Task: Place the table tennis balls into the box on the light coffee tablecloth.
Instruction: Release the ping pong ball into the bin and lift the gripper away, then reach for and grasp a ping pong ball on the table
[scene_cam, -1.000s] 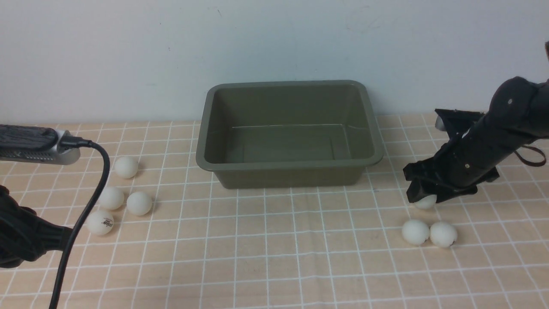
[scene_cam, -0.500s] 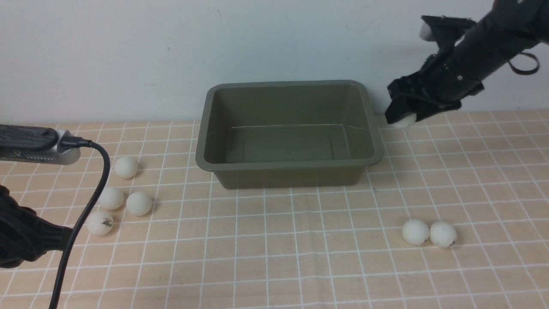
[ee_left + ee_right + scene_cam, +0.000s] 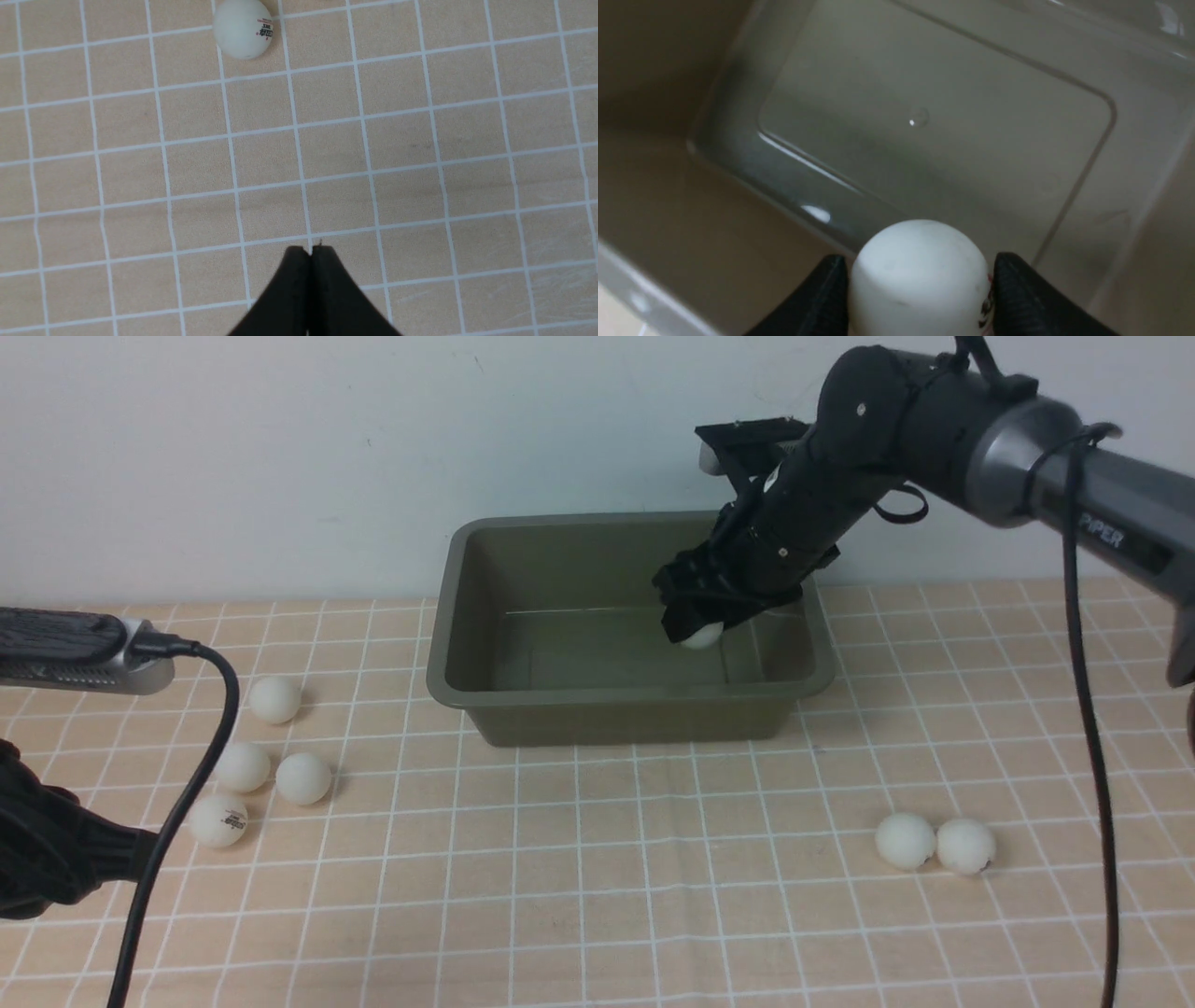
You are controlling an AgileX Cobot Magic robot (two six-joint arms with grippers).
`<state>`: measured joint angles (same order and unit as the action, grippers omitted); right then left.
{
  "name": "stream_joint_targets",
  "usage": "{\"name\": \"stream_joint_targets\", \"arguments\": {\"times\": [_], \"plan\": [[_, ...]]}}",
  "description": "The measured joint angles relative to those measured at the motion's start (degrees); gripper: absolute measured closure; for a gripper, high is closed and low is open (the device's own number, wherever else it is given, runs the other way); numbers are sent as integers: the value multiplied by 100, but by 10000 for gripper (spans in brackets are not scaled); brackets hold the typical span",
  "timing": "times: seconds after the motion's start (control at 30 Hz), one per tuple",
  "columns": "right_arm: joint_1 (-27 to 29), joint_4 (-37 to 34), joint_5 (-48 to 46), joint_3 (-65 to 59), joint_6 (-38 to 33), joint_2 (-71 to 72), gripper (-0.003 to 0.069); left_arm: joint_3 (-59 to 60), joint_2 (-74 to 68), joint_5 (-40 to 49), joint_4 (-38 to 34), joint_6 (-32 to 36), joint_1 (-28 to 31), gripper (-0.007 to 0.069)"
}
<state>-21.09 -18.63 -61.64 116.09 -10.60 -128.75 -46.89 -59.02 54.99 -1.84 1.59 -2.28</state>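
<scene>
In the front view, the box (image 3: 625, 721) stands on the light coffee tablecloth (image 3: 597, 896) close to the pale wall (image 3: 280, 457), roughly midway between the two arms. The right gripper (image 3: 693, 623) reaches down into the right half of the box, and its fingers pinch the held ball (image 3: 702, 636) below the level of the rim. That ball hangs clear of the floor of the box. Left of the box, four balls lie in a loose cluster on the cloth, well apart from the box. The nearest to the camera is the lettered ball (image 3: 218, 819). To the right and nearer the camera, two balls (image 3: 905, 841) lie side by side, touching. The left arm (image 3: 42, 859) shows at the lower left edge, beside the cluster.

In the left wrist view, the left gripper (image 3: 310, 254) hangs over bare cloth with its black fingertips pressed together and nothing between them. The lettered ball lies on the cloth, well apart from those tips.

In the right wrist view, the held ball sits clamped between the two black fingers (image 3: 1017, 298), with the smooth olive floor and sloping walls of the box filling the picture behind it.
</scene>
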Motion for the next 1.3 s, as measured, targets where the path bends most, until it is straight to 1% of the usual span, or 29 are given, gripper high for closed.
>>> {"name": "stream_joint_targets", "arguments": {"times": [0.07,0.17,0.23,0.37,0.43,0.57,0.67,0.7,0.73,0.9,0.97,1.0,1.1,1.13,1.17,1.2,1.3], "plan": [[0,-28,-14,48,4,-46,246,0,0,0,0,0,0,693],[0,-42,-105,93,24,-90,174,0,0,23,0,0,0,693],[0,-1,-244,195,24,-92,153,0,0,29,0,0,0,693],[14,283,-797,734,24,-79,140,0,0,41,0,-5,0,693],[66,622,-902,989,63,60,139,0,0,41,0,-10,0,693],[225,1077,-951,776,162,609,139,0,0,41,6,-21,0,693],[432,1455,-965,188,156,1309,139,0,0,41,0,-21,0,693],[432,1471,-965,139,156,1309,139,0,0,41,0,-21,0,693],[594,1533,-970,-335,150,1730,139,0,0,41,0,-21,0,693],[998,1480,-982,-1510,-27,2574,139,0,0,41,0,-21,0,693],[1164,1389,-982,-2310,-322,2975,139,0,0,41,0,-21,0,693],[1165,1375,-982,-2372,-388,2999,139,0,0,41,0,-21,0,693],[1196,1166,-840,-3525,-1049,3322,139,0,0,41,0,-21,0,693],[1196,1093,-762,-3743,-1213,3349,139,0,0,41,0,-21,0,693],[1196,1079,-737,-3795,-1242,3361,139,0,0,41,0,-21,0,693],[1196,972,-568,-4186,-1456,3369,139,0,0,41,0,-21,0,693],[1196,901,-242,-4776,-1658,3369,139,0,0,41,0,-21,0,693]]}}
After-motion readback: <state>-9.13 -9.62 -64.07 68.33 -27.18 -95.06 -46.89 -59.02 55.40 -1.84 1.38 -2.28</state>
